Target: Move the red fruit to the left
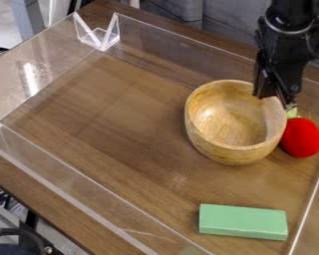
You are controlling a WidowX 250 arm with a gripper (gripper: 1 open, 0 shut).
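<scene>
The red fruit (302, 137) is small and round, with a bit of green at its top. It rests on the wooden table just right of the wooden bowl (226, 149), close to the right wall. My gripper (271, 94) hangs over the bowl's right rim, up and left of the fruit. Its dark fingers are open, nothing is between them, and they are clear of the fruit.
A flat green block (242, 221) lies near the front edge. Clear plastic walls (43, 75) ring the wooden surface, and a small clear stand (96, 34) sits at the back left corner. Bare wood stretches left of the bowl.
</scene>
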